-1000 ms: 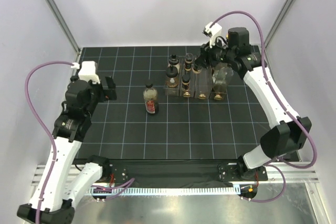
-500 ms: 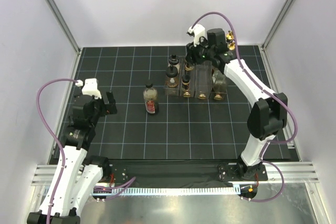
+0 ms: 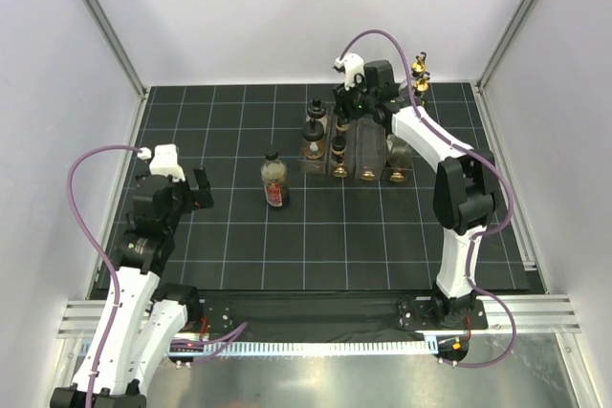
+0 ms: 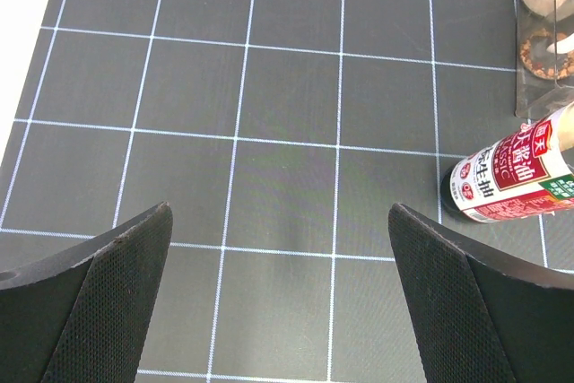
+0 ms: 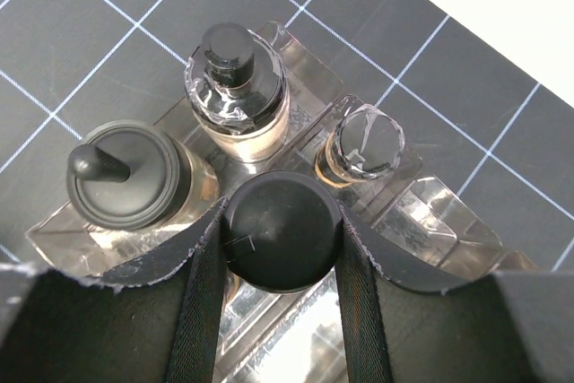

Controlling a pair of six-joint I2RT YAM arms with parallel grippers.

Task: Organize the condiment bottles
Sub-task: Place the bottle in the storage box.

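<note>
there, right fingers (image 5: pixel 204 302) clamped a black-capped glass bottle (image 5: pixel 282 232) at the clear plastic rack (image 5: pixel 435 211); left fingers (image 4: pixel 108 298) gaped wide, empty, over the black gridded tabletop (image 4: pixel 287 87).

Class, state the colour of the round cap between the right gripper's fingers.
The cap is black, clearest in the right wrist view.

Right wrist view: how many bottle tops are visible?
4: a round black cap gripped by the right gripper; a black pourer lid at left; a plastic-wrapped black cap beyond it; a small clear-wrapped top at right. More may be hidden below the gripper.
</note>
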